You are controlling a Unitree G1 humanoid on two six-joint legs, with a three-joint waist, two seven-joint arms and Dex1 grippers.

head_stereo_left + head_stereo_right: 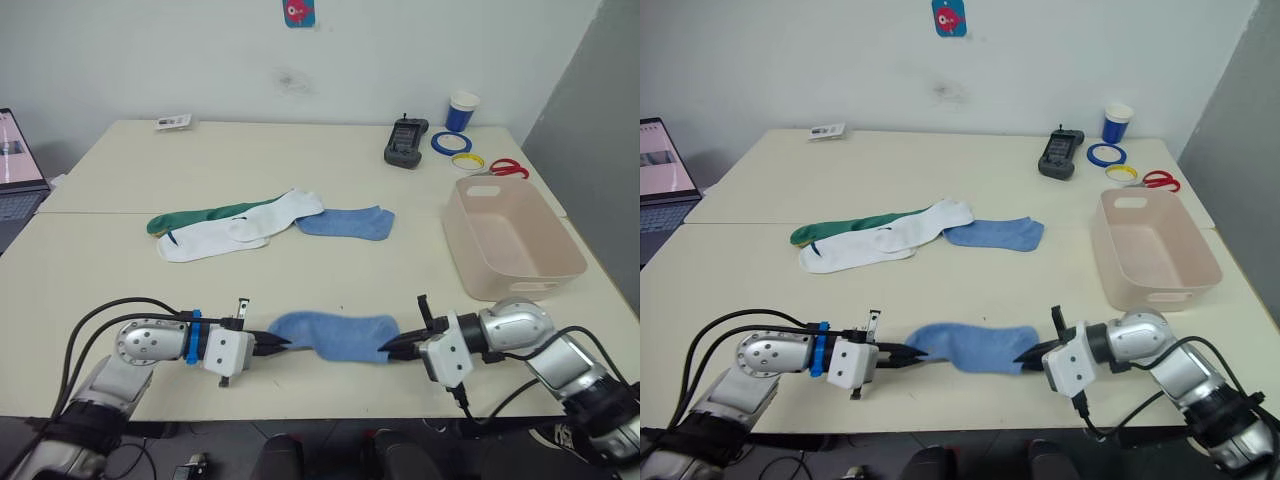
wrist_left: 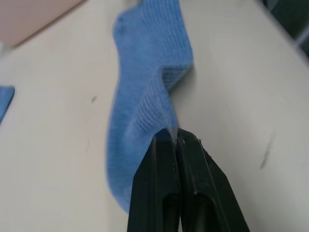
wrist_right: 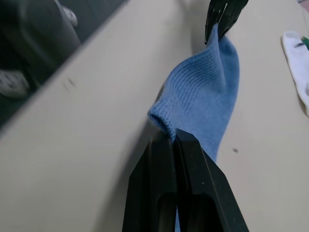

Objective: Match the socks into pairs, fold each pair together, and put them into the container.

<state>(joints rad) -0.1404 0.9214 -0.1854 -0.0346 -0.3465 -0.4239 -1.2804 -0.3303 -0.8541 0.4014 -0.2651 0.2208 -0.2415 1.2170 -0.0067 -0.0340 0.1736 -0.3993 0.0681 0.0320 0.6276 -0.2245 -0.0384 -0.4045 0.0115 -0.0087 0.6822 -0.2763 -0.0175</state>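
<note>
Blue sock stretched between pincers; left pincer and right pincer each clamp one end.

Both eye views look from the head forward and down over the whole surface, near edge to far edge against the wall, and share almost the same scene, one offset slightly sideways. The left wrist view sits very close behind the left tool, looking along the near edge toward the container. The right wrist view sits equally close behind the right tool, facing the opposite way; both share the blue sock.
</note>
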